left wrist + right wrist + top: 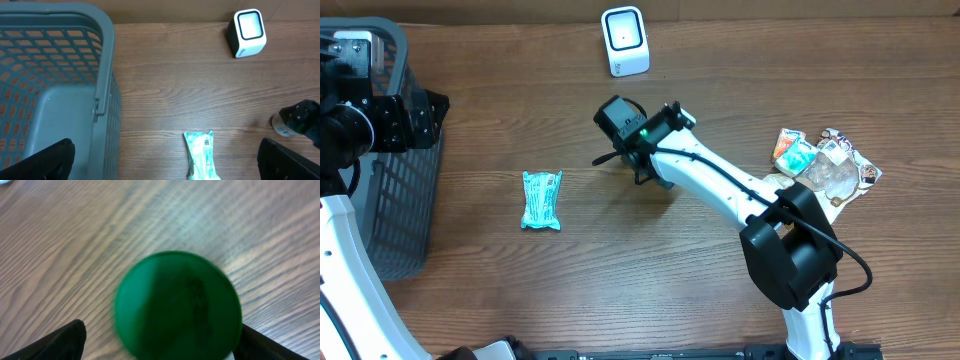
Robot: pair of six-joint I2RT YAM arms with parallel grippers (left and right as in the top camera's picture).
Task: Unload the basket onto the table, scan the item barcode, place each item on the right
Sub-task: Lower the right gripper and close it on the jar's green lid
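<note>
A round green lid (177, 305) of a small container fills the right wrist view, blurred, standing on the wood table. My right gripper (162, 336) is open around it, with a clear gap on the left side. From overhead the right gripper (625, 165) hides the container. In the left wrist view the container's pale body (282, 125) peeks out beside it. The white scanner (624, 40) stands at the table's far edge. My left gripper (166, 150) is open and empty, above the basket's edge; to its right on the table lies a teal packet (202, 155) whose barcode faces up.
A grey mesh basket (410, 200) stands at the left edge, its rim (105, 60) under my left wrist. The teal packet (541, 200) lies flat left of centre. A pile of snack packets (825, 165) sits at the right edge.
</note>
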